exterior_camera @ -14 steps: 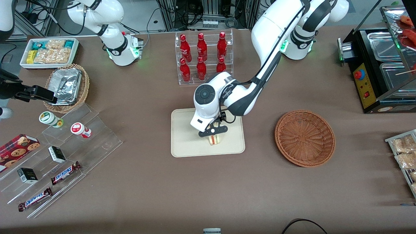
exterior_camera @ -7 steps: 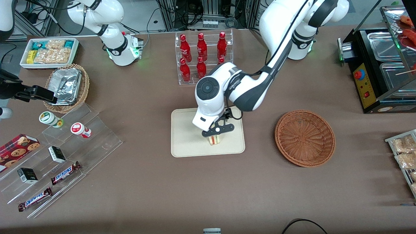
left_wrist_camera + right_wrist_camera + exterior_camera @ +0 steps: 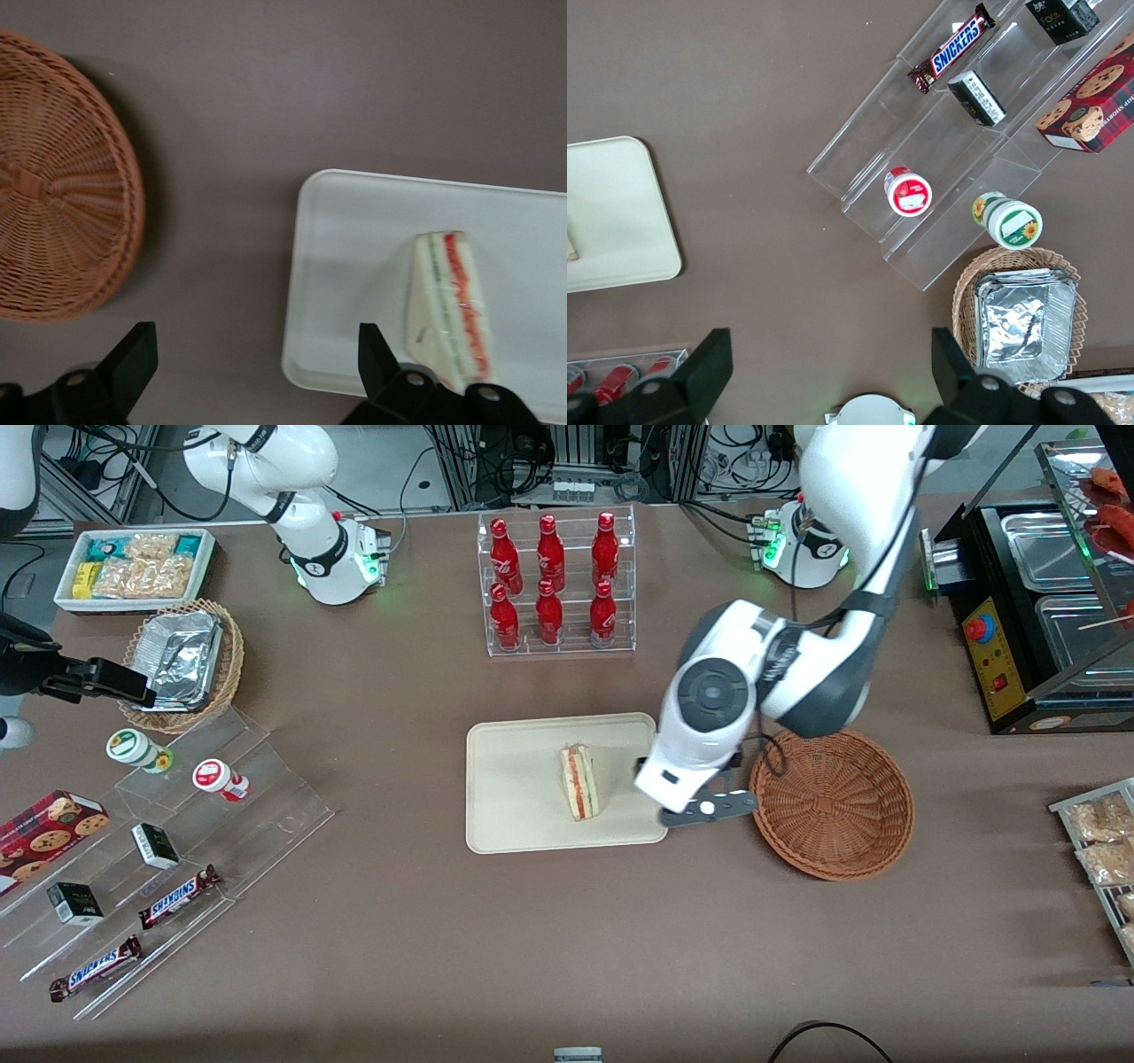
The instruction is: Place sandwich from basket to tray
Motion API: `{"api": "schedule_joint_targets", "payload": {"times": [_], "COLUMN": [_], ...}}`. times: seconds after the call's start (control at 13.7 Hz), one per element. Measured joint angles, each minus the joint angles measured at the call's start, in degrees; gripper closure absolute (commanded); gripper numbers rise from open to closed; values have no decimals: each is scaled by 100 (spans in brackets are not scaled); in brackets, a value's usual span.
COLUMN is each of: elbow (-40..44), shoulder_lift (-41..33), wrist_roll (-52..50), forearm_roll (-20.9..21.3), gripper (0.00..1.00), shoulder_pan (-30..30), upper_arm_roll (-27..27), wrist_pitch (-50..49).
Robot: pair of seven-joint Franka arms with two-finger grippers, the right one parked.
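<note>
**Sandwich on the tray, my gripper empty between tray and basket**

The brown table [image 3: 399,921] is matte and plain, and only the front view takes in its whole spread. That view shows the clear acrylic rack [image 3: 556,584] holding 6 glossy red bottles, farther from the front camera than the tray.

The basket [image 3: 831,802] is a round, shallow bowl of reddish-brown woven wicker. My wrist camera shows its weave [image 3: 53,190] spiralling out from a small square knot at the centre, detail the front view gives only faintly. It holds nothing.

The tray [image 3: 509,815] is a flat cream rectangle with rounded corners and a low raised rim. My wrist view catches just 2 rounded corners of it [image 3: 345,266]; the front view shows all 4.

My gripper [image 3: 709,808] hangs above the bare table in the gap between tray and basket. The wrist view shows its 2 black fingers [image 3: 376,354] spread wide apart, gripping nothing.

The sandwich [image 3: 578,782] lies on the tray, well apart from my gripper. It is a pale bread wedge; up close [image 3: 447,323] its red and green filling stripes run along the cut edge under shiny clear wrap.
</note>
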Motion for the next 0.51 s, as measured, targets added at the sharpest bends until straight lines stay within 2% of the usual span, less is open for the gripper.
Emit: {"api": "schedule_joint_targets", "payload": {"times": [0.29,0.51], "elbow": [-1059,-1552], "shoulder_lift": [-931,-1592], "wrist_roll": [1294,2233], "forearm_roll": [-277,-389], "gripper": [0,0], "shoulder_pan": [757,1365], "upper_arm_roll": [7,17], "wrist_pitch": [144,-37]}}
